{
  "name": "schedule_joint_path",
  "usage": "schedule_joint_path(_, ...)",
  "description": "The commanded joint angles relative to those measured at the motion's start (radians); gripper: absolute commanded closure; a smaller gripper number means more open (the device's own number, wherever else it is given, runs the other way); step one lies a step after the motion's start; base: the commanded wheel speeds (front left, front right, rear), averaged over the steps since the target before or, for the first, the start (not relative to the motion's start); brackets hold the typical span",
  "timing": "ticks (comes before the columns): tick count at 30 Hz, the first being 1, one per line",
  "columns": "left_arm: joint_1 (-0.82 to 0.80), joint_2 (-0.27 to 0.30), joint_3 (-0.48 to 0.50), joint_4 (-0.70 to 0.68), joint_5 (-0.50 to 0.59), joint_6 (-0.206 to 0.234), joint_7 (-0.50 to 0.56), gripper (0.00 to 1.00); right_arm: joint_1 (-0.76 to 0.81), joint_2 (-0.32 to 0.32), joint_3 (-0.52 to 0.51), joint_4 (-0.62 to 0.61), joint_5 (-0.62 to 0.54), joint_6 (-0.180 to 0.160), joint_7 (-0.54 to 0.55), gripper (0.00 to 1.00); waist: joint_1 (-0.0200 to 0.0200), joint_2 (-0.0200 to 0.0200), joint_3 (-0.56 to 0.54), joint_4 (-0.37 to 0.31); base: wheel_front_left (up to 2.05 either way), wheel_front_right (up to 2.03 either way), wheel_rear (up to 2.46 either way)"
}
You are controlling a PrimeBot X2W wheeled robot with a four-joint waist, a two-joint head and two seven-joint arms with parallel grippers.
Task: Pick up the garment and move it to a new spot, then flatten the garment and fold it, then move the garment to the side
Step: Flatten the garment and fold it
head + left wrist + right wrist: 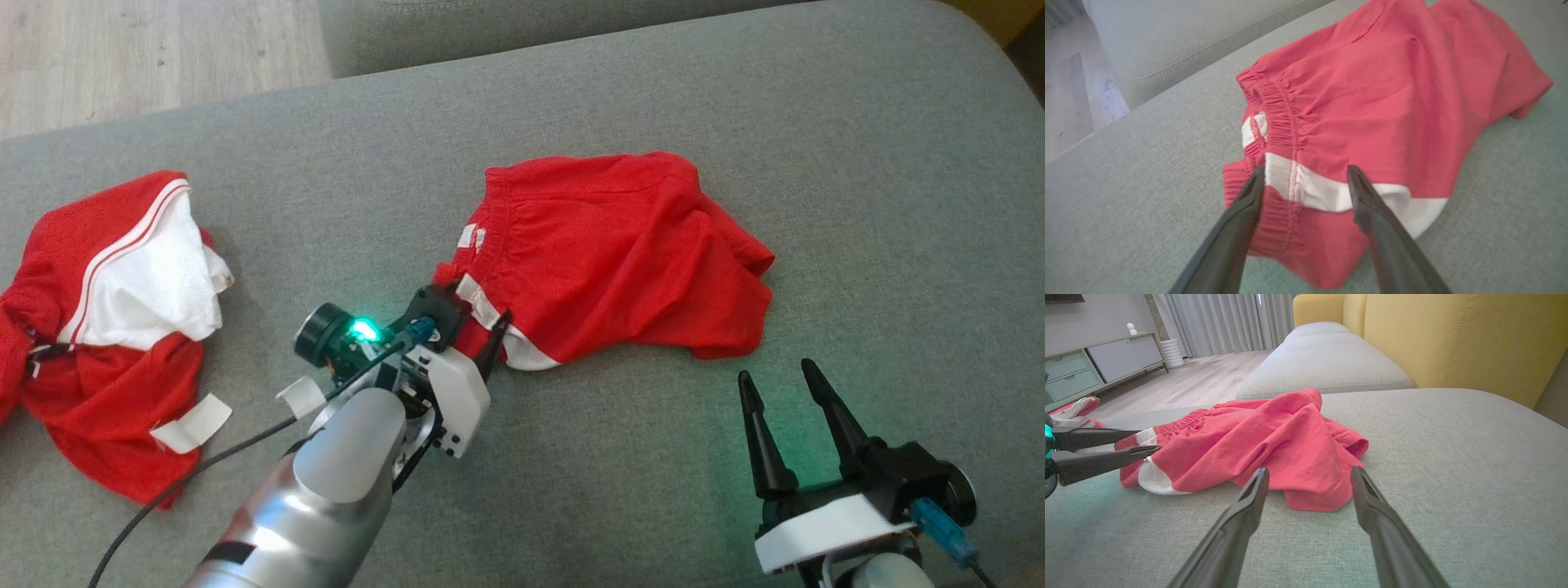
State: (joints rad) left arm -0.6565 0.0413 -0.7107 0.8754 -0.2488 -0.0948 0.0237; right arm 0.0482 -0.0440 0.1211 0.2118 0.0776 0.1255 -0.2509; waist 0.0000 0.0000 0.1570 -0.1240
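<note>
I see the garment (pixel 620 253) as thin matt red cloth with a gathered waistband and smooth white panels. The sofa cushion (pixel 857 163) is coarse grey weave. The left gripper (pixel 1305 169) has matt dark plastic fingers (pixel 1229 237), its forearm (pixel 326 490) glossy silver. The floor (pixel 122 57) looks like pale wood.

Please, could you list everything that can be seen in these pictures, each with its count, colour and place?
shorts: one, red with white trim, crumpled mid-cushion
second garment: one, red and white, crumpled at the robot's far left
seat cushions: three, grey, the near one under both garments
backrest: one, yellow, behind the cushions
floor: one, pale wood, beyond the cushions
curtains: grey, at the far wall
cabinet: one, grey, by the far wall
left gripper: one, dark fingers, open at the shorts' waistband
right gripper: one, dark fingers, open over bare cushion beside the shorts
</note>
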Motion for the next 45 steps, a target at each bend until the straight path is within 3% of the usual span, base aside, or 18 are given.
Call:
schedule_joint_path(1,-0.048,0.009,0.011,-0.022,-0.014,-0.004,-0.011,0.00,-0.034,-0.006,0.026,-0.025,-0.007,0.005,-0.011,0.00,0.0000,0.0000,-0.003,0.001,0.00,0.00,0.00)
schedule_joint_path(10,-0.062,0.009,-0.071,-0.019,-0.064,0.018,-0.003,0.00,-0.027,-0.006,0.035,-0.022,-0.003,0.005,-0.011,0.00,0.0000,0.0000,-0.022,-0.007,0.00,0.00,0.00)
schedule_joint_path(11,-0.063,0.009,-0.077,-0.015,-0.070,0.019,0.003,0.14,-0.026,-0.006,0.035,-0.022,-0.003,0.005,-0.011,0.00,0.0000,0.0000,-0.024,-0.009,0.00,0.00,0.00)
schedule_joint_path(13,-0.065,0.009,-0.084,-0.008,-0.079,0.031,0.002,0.95,-0.023,-0.006,0.035,-0.022,-0.003,0.005,-0.011,0.00,0.0000,0.0000,-0.027,-0.011,0.00,0.00,0.00)
schedule_joint_path(14,-0.067,0.009,-0.089,-0.003,-0.079,0.038,0.001,1.00,-0.022,-0.006,0.035,-0.022,-0.003,0.005,-0.011,0.00,0.0000,0.0000,-0.029,-0.012,0.00,0.00,0.00)
schedule_joint_path(23,-0.069,0.009,-0.118,0.011,-0.129,0.018,-0.007,1.00,-0.011,-0.006,0.037,-0.019,-0.002,0.005,-0.011,0.00,0.0000,0.0000,-0.050,-0.012,0.00,0.00,0.00)
schedule_joint_path(30,-0.112,0.009,-0.114,-0.092,-0.258,-0.022,-0.020,1.00,-0.016,-0.006,0.064,-0.014,0.004,0.005,-0.011,0.00,0.0000,0.0000,-0.099,-0.057,0.00,0.00,0.00)
schedule_joint_path(42,-0.441,0.009,-0.032,-0.280,-0.481,-0.035,-0.080,1.00,-0.024,-0.006,0.097,-0.021,0.055,0.005,-0.011,0.00,0.0000,0.0000,-0.161,-0.212,0.00,0.00,0.00)
schedule_joint_path(45,-0.532,0.009,-0.016,-0.284,-0.548,-0.008,-0.080,1.00,-0.020,-0.006,0.100,-0.024,0.063,0.005,-0.011,0.00,0.0000,0.0000,-0.171,-0.228,0.00,0.00,0.00)
